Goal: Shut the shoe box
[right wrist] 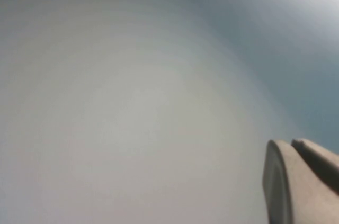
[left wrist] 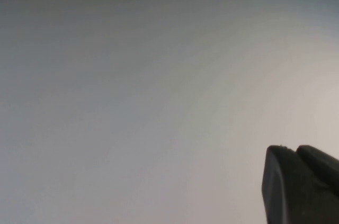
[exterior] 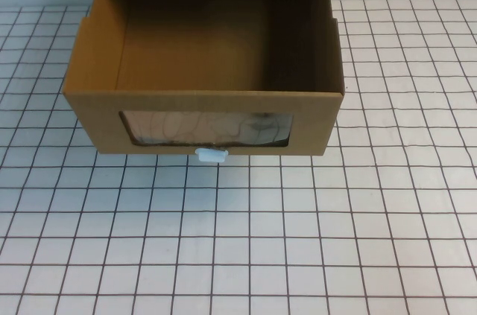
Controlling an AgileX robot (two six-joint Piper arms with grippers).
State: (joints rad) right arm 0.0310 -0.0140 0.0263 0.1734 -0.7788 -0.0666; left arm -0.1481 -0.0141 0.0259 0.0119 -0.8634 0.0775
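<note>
Out of the high view altogether, the left gripper [left wrist: 299, 184] shows only in its own wrist view as a dark finger edge against a blank pale grey surface; whether it is apart or together I cannot tell. The right gripper [right wrist: 299, 181] is likewise seen only in its wrist view, a grey finger edge before a plain grey-blue backdrop, and its state cannot be told either. On the white gridded table [exterior: 298, 240] the shoe box [exterior: 205, 54] stands at the far middle, its brown cardboard drawer pulled out toward the camera with the inside open to view. The drawer's front holds a clear plastic window [exterior: 205, 129], and a small white pull tab [exterior: 211, 154] sits just below it
</note>
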